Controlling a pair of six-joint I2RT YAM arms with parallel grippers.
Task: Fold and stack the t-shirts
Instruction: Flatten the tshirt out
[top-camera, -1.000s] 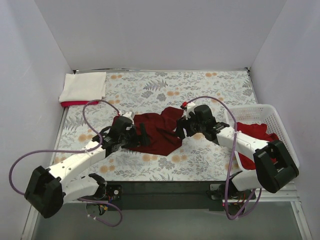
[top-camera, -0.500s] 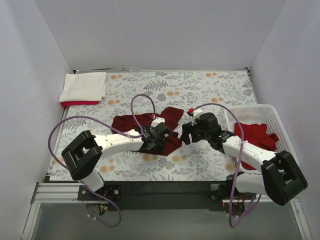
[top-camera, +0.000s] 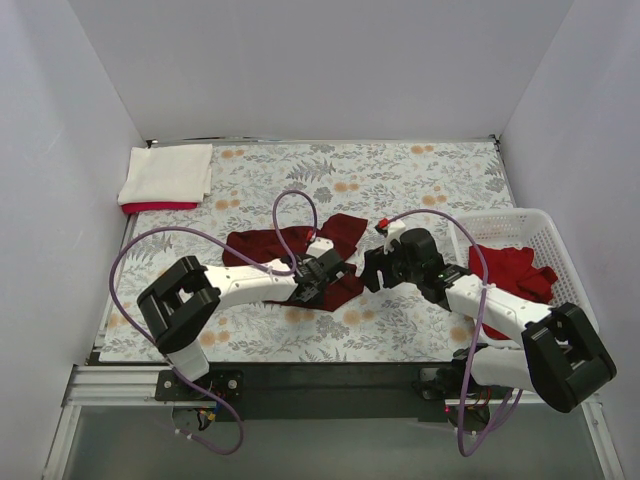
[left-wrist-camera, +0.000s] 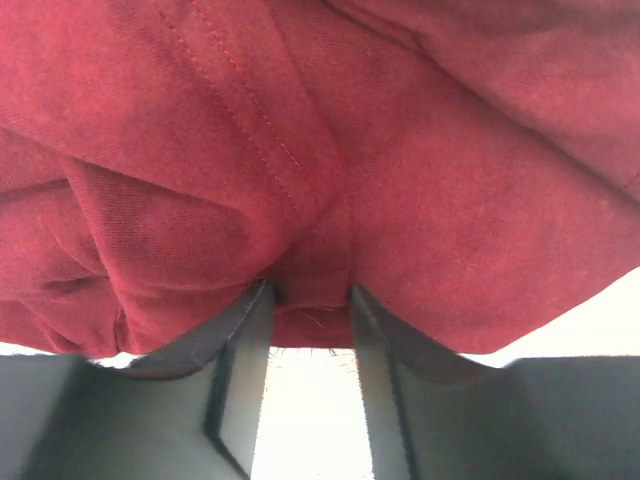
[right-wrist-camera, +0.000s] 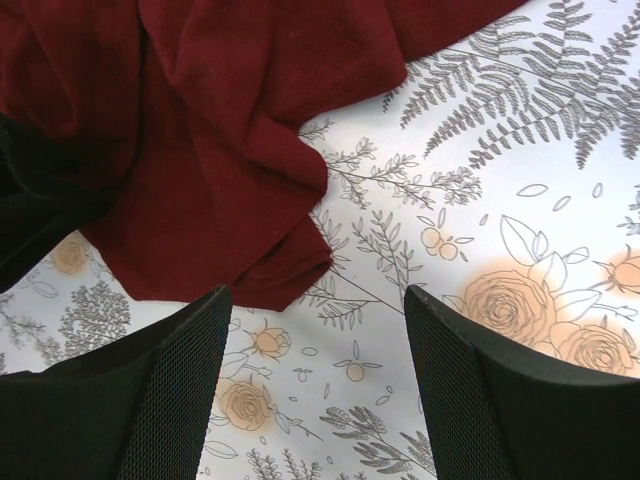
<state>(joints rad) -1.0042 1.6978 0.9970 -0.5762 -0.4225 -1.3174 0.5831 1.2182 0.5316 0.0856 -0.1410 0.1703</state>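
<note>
One maroon t-shirt (top-camera: 262, 246) sits crumpled mid-table on the floral tablecloth (top-camera: 400, 170); left gripper (left-wrist-camera: 310, 296) is closing on a fold of it (a seam runs right down to the jaws), right gripper (right-wrist-camera: 315, 292) hangs wide open just beside the shirt's right edge.

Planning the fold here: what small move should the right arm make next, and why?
Probably ease the right gripper forward onto the maroon t-shirt corner and close: it hangs open over bare tablecloth, while the left gripper is closing on the fabric.
</note>
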